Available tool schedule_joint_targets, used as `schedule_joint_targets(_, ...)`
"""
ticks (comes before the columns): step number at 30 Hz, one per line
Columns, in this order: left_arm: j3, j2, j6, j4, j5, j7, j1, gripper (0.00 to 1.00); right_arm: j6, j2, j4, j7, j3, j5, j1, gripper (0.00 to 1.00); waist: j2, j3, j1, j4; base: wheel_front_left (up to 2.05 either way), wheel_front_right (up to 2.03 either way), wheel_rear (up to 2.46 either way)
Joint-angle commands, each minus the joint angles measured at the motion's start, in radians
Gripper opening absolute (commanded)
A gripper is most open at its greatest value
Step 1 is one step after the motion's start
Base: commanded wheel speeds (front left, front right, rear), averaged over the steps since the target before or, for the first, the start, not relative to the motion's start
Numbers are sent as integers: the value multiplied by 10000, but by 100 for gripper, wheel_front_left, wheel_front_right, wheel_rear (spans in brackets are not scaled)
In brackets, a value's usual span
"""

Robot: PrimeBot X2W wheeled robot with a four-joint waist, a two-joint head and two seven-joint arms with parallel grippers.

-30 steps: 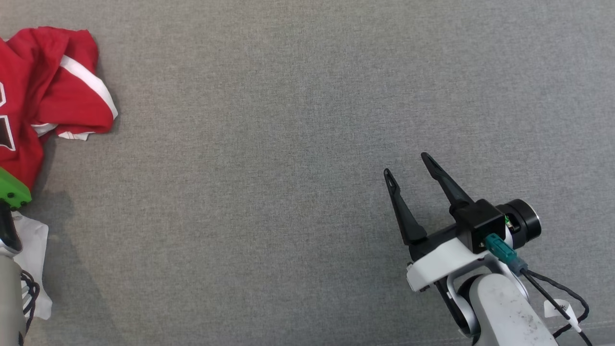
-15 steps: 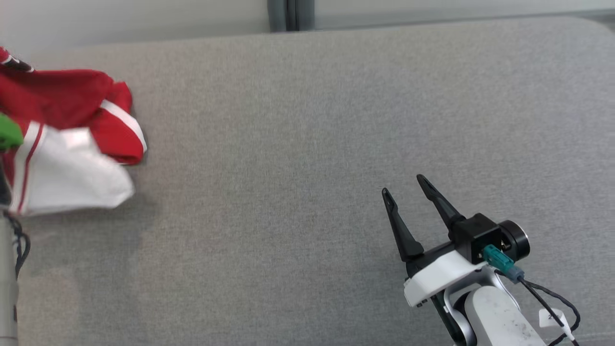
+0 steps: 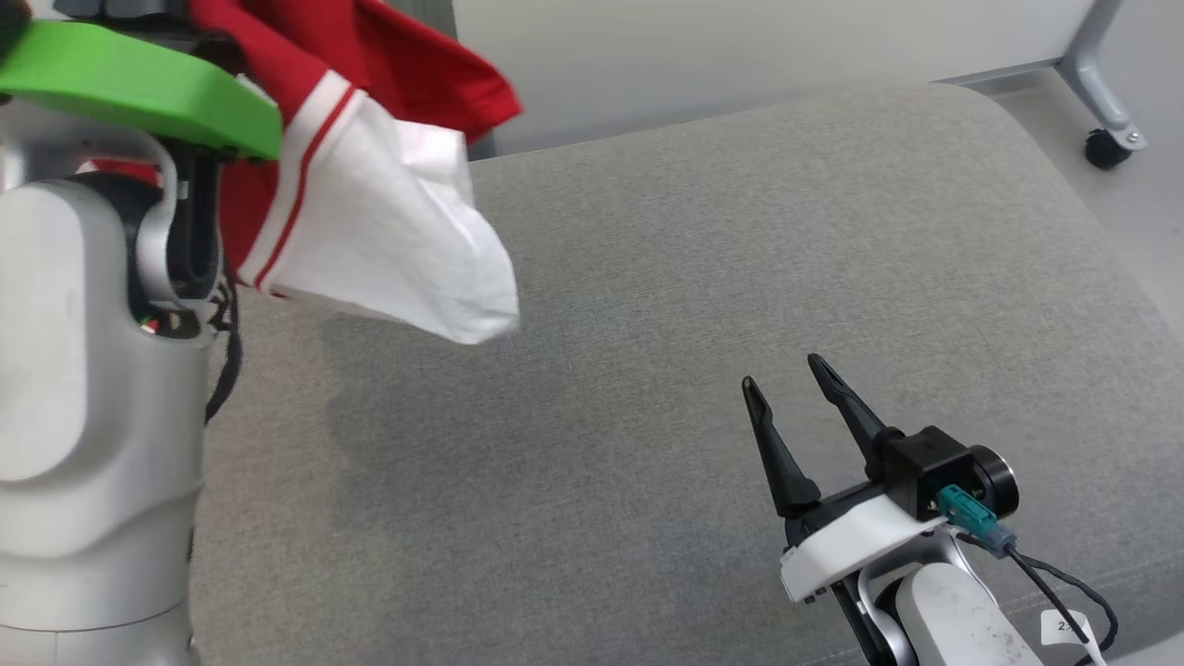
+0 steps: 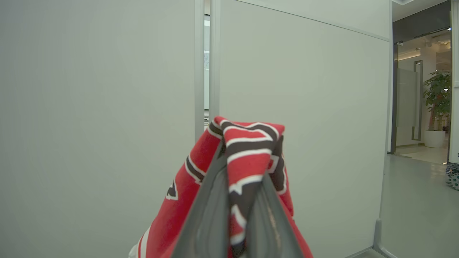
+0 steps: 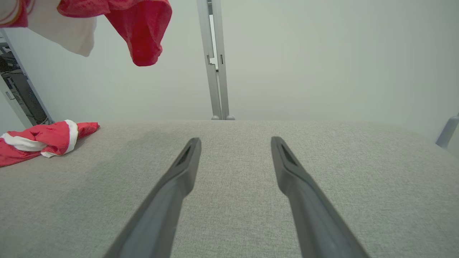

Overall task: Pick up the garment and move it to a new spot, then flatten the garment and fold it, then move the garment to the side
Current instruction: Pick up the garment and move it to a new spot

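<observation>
Garment [image 4: 251, 138] hangs pinched in the left gripper [image 4: 244, 172]; right gripper [image 5: 235, 139] stands spread over the grey cushion [image 5: 358, 172].

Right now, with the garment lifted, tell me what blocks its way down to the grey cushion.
Nothing visible does. The garment hangs from the shut left gripper over bare cushion; the open right gripper sits off to the side.
</observation>
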Motion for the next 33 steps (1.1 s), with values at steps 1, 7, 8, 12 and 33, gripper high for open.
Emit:
schedule_joint_targets(1,-148,-124,15,-105,109,60,-141,0,-15,-26,-16,-64,35,95,-53,100,0,-94,0,-750,0,0,0)
schedule_joint_targets(7,-1161,-764,-76,237,328,258,83,0,-13,-25,46,-138,150,229,-230,100,0,276,0,-1552,0,0,0)
schedule_joint_targets(8,-1303,-826,-98,389,356,239,142,0,-13,-25,47,-158,124,213,-246,100,0,347,0,-1643,0,0,0)
schedule_joint_targets(12,-1756,-978,-149,1258,531,81,519,0,-14,-23,42,-192,132,278,-318,100,0,686,0,-2052,0,0,0)
schedule_joint_targets(33,-1853,-1401,-410,3855,22,-3167,3884,100,-14,-26,32,-269,-710,-45,-30,100,0,354,0,-667,0,0,0)
